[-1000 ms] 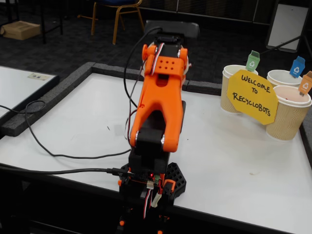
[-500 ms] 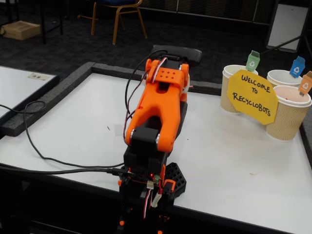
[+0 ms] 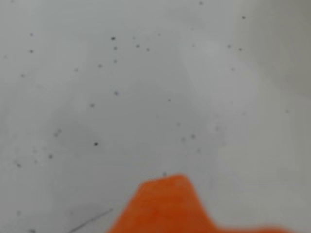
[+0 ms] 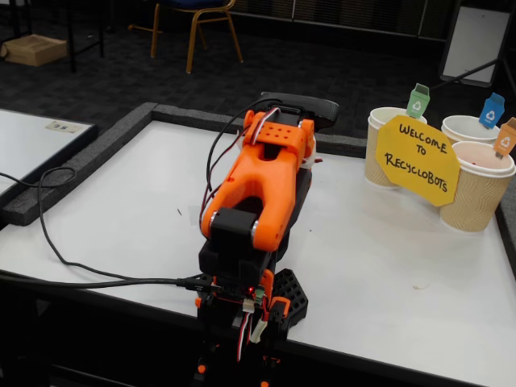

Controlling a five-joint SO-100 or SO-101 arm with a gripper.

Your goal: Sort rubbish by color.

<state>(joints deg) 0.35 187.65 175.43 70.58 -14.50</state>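
Note:
No rubbish shows in either view. The orange arm (image 4: 262,185) stands folded over its black base near the table's front edge in the fixed view, and its body hides the gripper there. The wrist view looks down at bare white table (image 3: 146,87) speckled with dark dots. Only one orange fingertip (image 3: 165,199) pokes in from the bottom edge, blurred, with nothing against it. The other finger is out of frame, so the jaw opening cannot be read.
Three tall beige paper cups stand at the table's far right: green-tagged (image 4: 385,153), blue-tagged (image 4: 466,127) and orange-tagged (image 4: 481,193). A yellow "Welcome to Recyclobots" sign (image 4: 418,160) leans on them. Black cables (image 4: 72,258) trail over the left part of the table. A dark foam border (image 4: 97,157) edges it.
The arm's upper section has sunk lower and leaned slightly right over the last second. The black part at its far end has dropped with it.

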